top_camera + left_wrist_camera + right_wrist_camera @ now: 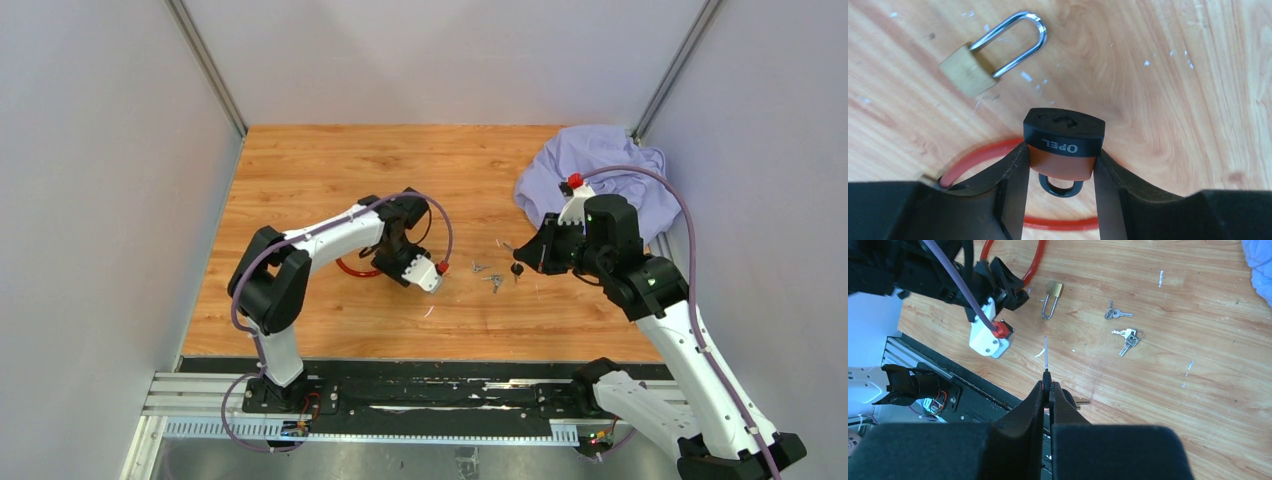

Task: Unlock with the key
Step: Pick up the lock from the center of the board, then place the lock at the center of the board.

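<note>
Two key sets [1127, 336], brass padlock [968, 70], red cable [975, 156] nr key [1046, 354], OPEL padlock [1064, 131]

**Operator:** Which markings are legible?

**Technician:** One only. The black-and-orange padlock [1064, 142] carries the word "OPEL" in light capitals on the black band across its body. In the left wrist view the word reads upside down.

**Operator:** And the brass padlock [968, 70] or the loose keys [1127, 336]?

**Technician:** Any stamping on those is too small to read.
</note>
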Motion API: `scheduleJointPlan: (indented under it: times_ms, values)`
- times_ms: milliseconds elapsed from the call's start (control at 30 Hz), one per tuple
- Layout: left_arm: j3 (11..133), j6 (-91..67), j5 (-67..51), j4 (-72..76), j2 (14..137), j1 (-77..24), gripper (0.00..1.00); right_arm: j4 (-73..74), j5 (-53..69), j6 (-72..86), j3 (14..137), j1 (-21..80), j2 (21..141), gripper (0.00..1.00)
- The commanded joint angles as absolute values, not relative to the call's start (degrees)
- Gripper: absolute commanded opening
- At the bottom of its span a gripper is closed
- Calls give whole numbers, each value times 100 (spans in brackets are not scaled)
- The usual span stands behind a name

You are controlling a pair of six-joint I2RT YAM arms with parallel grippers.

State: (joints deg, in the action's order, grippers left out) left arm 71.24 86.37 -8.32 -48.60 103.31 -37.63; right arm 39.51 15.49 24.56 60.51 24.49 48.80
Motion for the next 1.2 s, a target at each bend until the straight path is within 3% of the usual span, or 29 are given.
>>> scheduleJointPlan:
  times_ms: [0, 167, 333, 533, 967, 1167]
  values:
    - [8162, 8262, -774, -6493, 10457, -3702, 22, 4070, 1537, 2442, 6174, 2532, 4826, 1]
    - [8454, 7944, -30, -7270, 10445, -3479, 22, 4087, 1585, 2415, 6188, 2533, 4784, 1]
    - [8280, 7212, 1449, -7270, 10466, -3368, 23, 4126, 1630, 2374, 6205, 2531, 4685, 1]
    - [8347, 6405, 2686, -7208, 10893, -3373, 11, 4149, 1669, 2364, 6169, 2536, 4483, 1]
    - [8031, 6224, 4082, -6179, 11956, -3524, 18, 4172, 1673, 2395, 6334, 2531, 4352, 1]
    - [7965, 6270, 4189, -6179, 12104, -3668, 31, 4133, 1679, 2437, 6334, 2532, 4366, 1]
